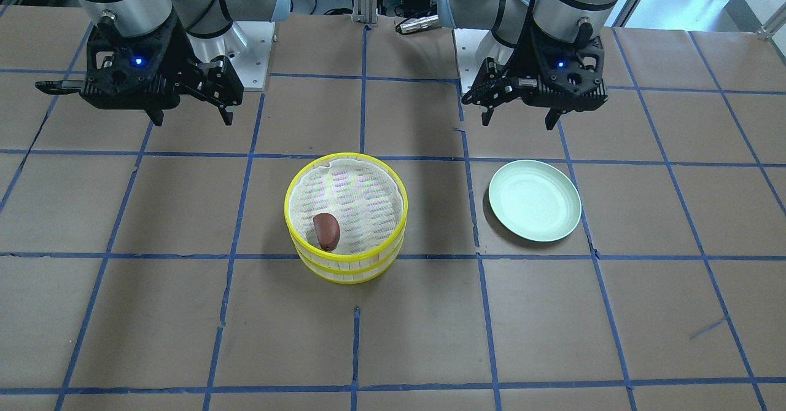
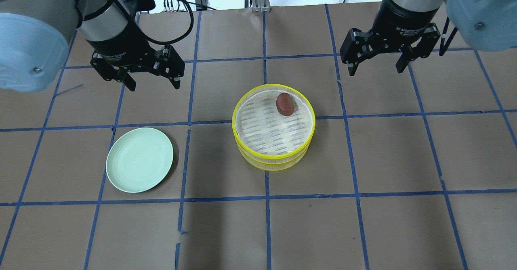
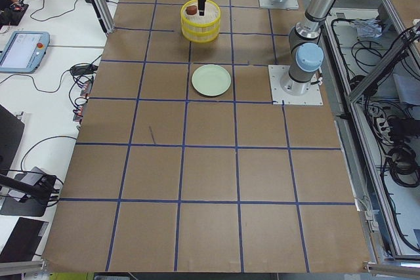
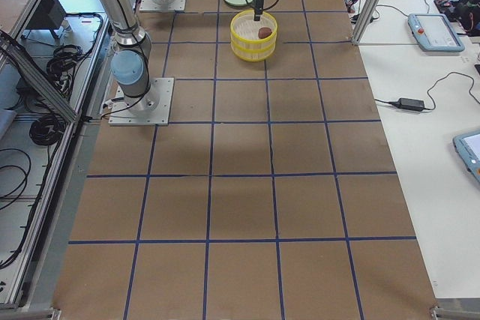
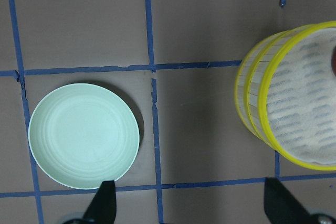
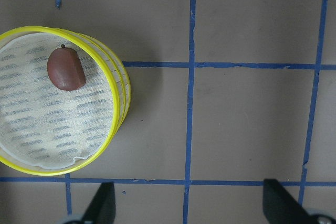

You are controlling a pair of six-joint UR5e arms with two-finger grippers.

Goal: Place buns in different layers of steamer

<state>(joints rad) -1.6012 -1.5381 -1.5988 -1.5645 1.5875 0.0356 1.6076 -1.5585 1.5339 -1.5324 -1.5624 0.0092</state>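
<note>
Broadly, the table (image 2: 404, 229) lies bare across the bottom quarter of the overhead view, with plenty of room on every side for either arm.

Both grippers hang above it near the top of that frame. The left gripper (image 2: 154, 85) is at the upper left and the right gripper (image 2: 376, 71) at the upper right. Each has its jaws spread wide and holds nothing.

Between them, at frame centre, the two steamer layers (image 2: 273, 160) stand stacked one on the other with their yellow rims aligned. The stack is well apart from both grippers. The right gripper looks slightly closer to it.

The pale green plate (image 2: 139, 159) sits at the lower left, below the left gripper, and carries nothing.

The brown bun (image 2: 284, 103) rests on the cloth of the upper layer, close to the rim in its upper-right part, on the right gripper's side. Its long axis runs roughly up and down the frame.

The white bun shows in no view. It may lie in the lower layer, hidden under the upper one, but that cannot be told. If it does, little or nothing remains to be done.
</note>
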